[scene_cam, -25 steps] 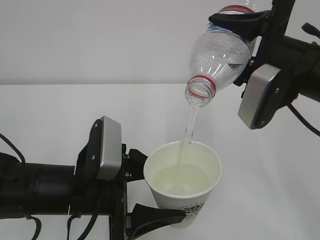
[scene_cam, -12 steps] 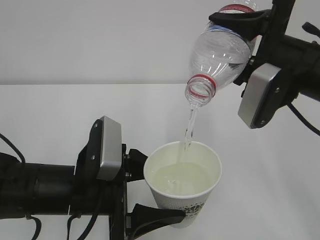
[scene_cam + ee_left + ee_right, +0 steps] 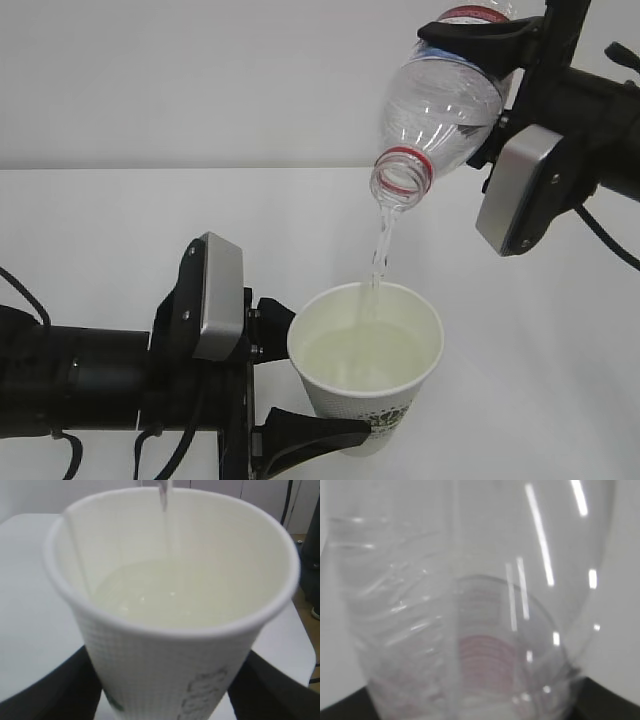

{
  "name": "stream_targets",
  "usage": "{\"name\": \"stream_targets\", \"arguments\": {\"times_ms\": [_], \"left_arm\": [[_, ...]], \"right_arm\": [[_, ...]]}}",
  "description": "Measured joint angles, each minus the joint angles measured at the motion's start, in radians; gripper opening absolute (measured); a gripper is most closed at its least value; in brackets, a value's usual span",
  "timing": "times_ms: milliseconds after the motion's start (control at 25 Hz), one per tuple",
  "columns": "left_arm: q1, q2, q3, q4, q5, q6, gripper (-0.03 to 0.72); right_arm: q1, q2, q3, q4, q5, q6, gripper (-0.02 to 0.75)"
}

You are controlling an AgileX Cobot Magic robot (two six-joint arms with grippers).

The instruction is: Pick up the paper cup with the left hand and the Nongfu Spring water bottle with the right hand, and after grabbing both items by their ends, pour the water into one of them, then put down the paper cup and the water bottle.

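While the pour is under way, the scene stands as follows.

Cup: the small white tapered paper cup [image 3: 366,370] with a rolled rim and dark print on its side is upright and raised off the white table [image 3: 120,220], low in the exterior view.

Left hand: the black two-fingered left gripper [image 3: 300,385] is clamped on the cup's lower body, one finger on each side, reaching in from the left.

Bottle: the clear ribbed plastic Nongfu Spring water bottle [image 3: 440,105] with a red neck ring is tilted mouth-down, high on the right, its uncapped opening above the far rim of the cup and well apart from it.

Right hand: the black two-fingered right gripper [image 3: 480,60] is closed around the bottle's body near the red label.

Water: a thin clear stream [image 3: 380,250] falls from the bottle mouth into the cup. The left wrist view shows the clear water [image 3: 165,595] pooled in the cup at roughly mid-height.

Bottle contents: the visible part of the bottle looks largely empty; how much remains cannot be told.

Done, judged from this state: both items picked up, each by its assigned hand; pouring begun.

Left to do: finish the pour, bring the bottle upright, then set cup and bottle down on the table and release both.

Risk noted: the stream enters near the far rim, leaving little margin.
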Motion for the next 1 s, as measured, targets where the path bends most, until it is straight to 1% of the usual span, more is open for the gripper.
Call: {"name": "stream_targets", "arguments": {"times_ms": [400,680,1000], "left_arm": [[0.000,0.000,0.000,0.000,0.000,0.000,0.535],[0.000,0.000,0.000,0.000,0.000,0.005,0.535],[0.000,0.000,0.000,0.000,0.000,0.009,0.535]], "right_arm": [[0.000,0.000,0.000,0.000,0.000,0.000,0.412],[0.000,0.000,0.000,0.001,-0.003,0.093,0.412],[0.000,0.000,0.000,0.003,-0.007,0.117,0.412]]}}
